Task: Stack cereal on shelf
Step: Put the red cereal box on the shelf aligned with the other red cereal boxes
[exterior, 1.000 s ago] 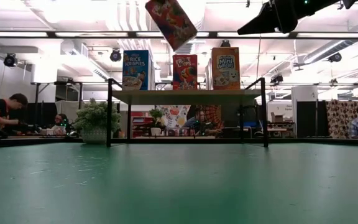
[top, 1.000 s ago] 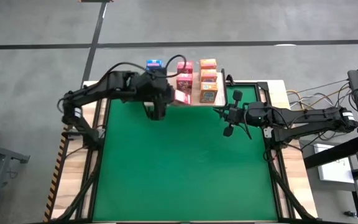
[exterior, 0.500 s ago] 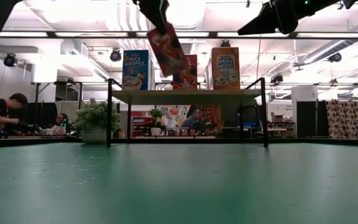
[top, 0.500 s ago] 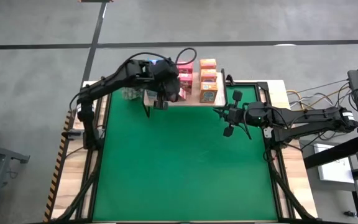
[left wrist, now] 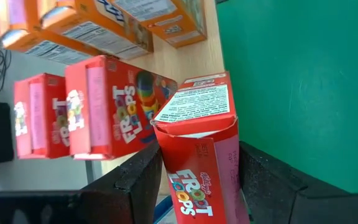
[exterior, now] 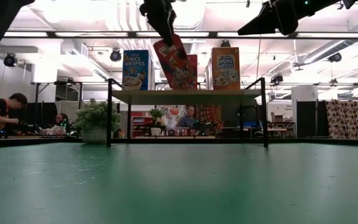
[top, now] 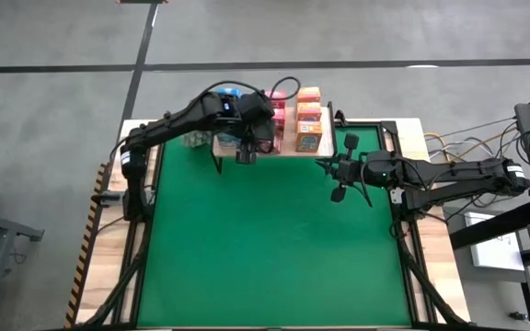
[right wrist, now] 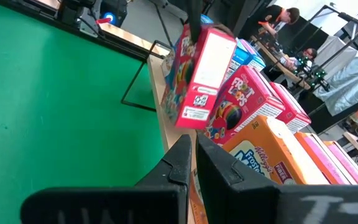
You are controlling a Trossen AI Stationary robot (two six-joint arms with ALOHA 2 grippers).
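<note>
My left gripper (exterior: 165,34) is shut on a red Froot Loops cereal box (exterior: 174,62), which hangs tilted over the front of the shelf (exterior: 185,96), a light plank on black legs. On the plank stand a blue box (exterior: 135,70), two more red boxes (left wrist: 114,106) and orange boxes (exterior: 225,68), in rows running back. My right gripper (top: 325,165) hovers shut over the green mat to the right, touching nothing. My left gripper pinches the red box between its two fingers (left wrist: 138,180) on the two broad faces, near the box's upper end (left wrist: 201,180). The fingers come slanting down from above. The box hangs tilted below them, its lower end (exterior: 184,86) just over the plank; whether it touches, I cannot tell.
A green leafy plant (exterior: 95,121) stands left of the shelf. The green mat (top: 265,248) lies open in front. Free plank (exterior: 160,95) shows between the blue box and the red ones. People sit in the room behind the table.
My left gripper has carried the red box down and toward the far edge, from high above the shelf to just over its plank, in front of the standing red boxes. The box stays tilted in the hold.
</note>
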